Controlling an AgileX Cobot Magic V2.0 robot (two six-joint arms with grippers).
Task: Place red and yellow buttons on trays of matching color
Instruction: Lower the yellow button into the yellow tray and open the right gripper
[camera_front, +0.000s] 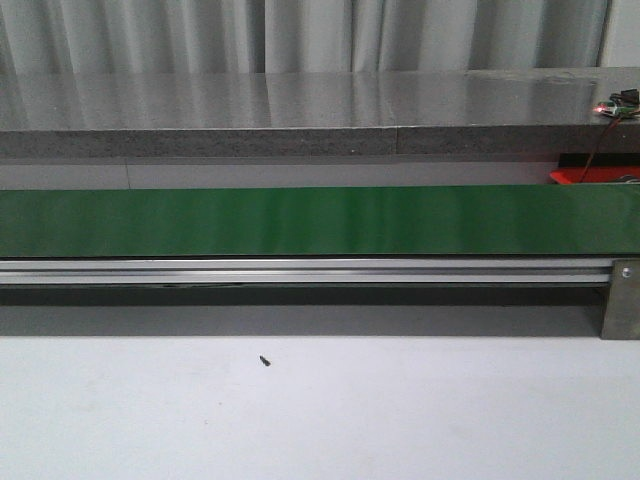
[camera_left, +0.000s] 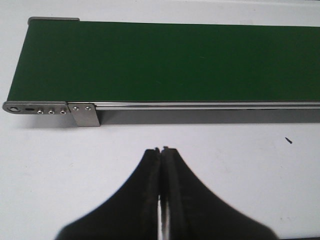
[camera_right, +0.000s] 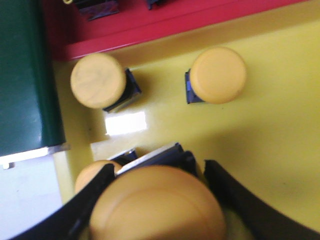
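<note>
Yellow button (camera_right: 157, 205) sits low centre of the right wrist frame, gripped between right gripper (camera_right: 160, 200) fingers, over yellow tray (camera_right: 280, 130) (two more yellow buttons (camera_right: 98, 80) above). Left gripper (camera_left: 162, 150) pressed closed, empty, near green belt (camera_left: 170, 60).

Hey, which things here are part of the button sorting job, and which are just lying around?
Part of the job:
yellow buttons
yellow tray
red tray
right tool gripping a yellow button
green conveyor belt

Just lying about:
small black speck on the table
wired electronics on the shelf
</note>
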